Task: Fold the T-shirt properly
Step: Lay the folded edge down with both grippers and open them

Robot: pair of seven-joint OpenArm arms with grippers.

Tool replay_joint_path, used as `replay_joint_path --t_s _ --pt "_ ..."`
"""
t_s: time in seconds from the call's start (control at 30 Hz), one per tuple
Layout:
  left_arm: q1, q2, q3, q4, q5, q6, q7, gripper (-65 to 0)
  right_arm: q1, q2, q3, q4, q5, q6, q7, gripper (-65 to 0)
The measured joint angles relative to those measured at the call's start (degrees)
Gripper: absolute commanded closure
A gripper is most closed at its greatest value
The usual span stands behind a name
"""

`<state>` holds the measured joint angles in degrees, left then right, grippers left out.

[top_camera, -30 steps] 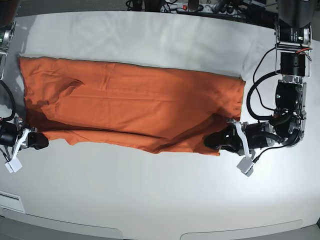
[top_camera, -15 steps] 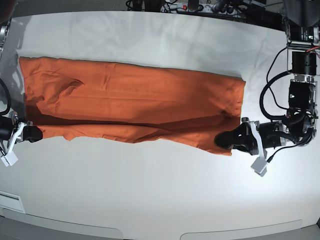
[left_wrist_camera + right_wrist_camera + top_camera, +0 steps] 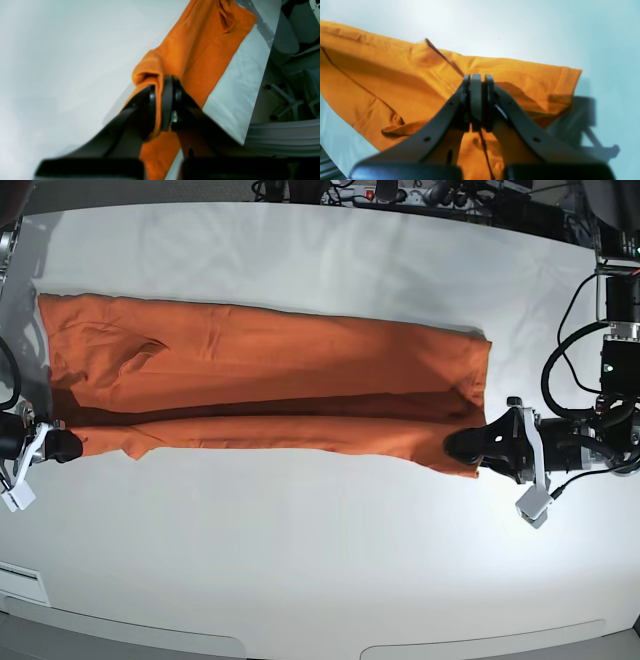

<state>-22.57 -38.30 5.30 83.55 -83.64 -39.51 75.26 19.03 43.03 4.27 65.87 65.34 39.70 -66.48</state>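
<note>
While T-shirt [image 3: 270, 380] lies stretched, left gripper [image 3: 466, 448], right gripper [image 3: 68, 447] clamp its corners.

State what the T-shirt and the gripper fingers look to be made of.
T-shirt: thin, soft, matte orange knit, probably cotton; it creases and bunches where the left gripper pinches it. Fingers: dark, smooth, probably moulded plastic or rubber; faint sheen.

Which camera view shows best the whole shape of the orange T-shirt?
The base view: the T-shirt lies there as one long band, end to end. The left wrist view shows the corner pinched in the left gripper and much of the T-shirt beyond it; the right wrist view only the end near the right gripper.
</note>
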Motion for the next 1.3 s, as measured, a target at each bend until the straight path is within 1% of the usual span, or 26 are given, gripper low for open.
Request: replay_joint_path --t_s 0.33,0.57,0.67,0.7,0.8,0.87,0.93,1.17,1.3 --pt "5.9 0.0 0.0 0.0 0.0 0.0 0.3 0.0 0.0 0.0 0.0 0.0 0.0 0.0 -0.3 0.0" --pt "6.2 0.0 0.0 1.3 0.0 0.0 1.8 0.0 -0.6 0.0 0.0 0.0 0.0 0.0 -1.5 0.0" --pt "6.2 -0.5 0.0 3.3 0.0 0.0 1.9 0.0 -1.1 0.0 0.0 0.0 -0.1 0.0 -3.5 0.0" --pt "6.2 -0.8 0.0 3.9 0.0 0.0 2.0 0.0 -1.1 0.0 0.0 0.0 0.3 0.0 -3.7 0.0" --pt "6.2 -1.6 0.0 5.6 0.0 0.0 2.2 0.0 -0.9 0.4 0.0 0.0 5.3 0.0 -6.0 0.0" --pt "6.2 -2.4 0.0 6.4 0.0 0.0 2.1 0.0 -0.9 0.7 0.0 0.0 6.7 0.0 -7.8 0.0" --pt "6.2 -3.0 0.0 6.5 0.0 0.0 2.2 0.0 -1.0 0.7 0.0 0.0 7.1 0.0 -8.6 0.0" --pt "6.2 -5.0 0.0 6.5 0.0 0.0 2.2 0.0 -1.0 1.1 0.0 0.0 7.1 0.0 -8.6 0.0" --pt "6.2 -4.8 0.0 6.5 0.0 0.0 2.2 0.0 -1.0 1.0 0.0 0.0 7.2 0.0 -8.6 0.0"
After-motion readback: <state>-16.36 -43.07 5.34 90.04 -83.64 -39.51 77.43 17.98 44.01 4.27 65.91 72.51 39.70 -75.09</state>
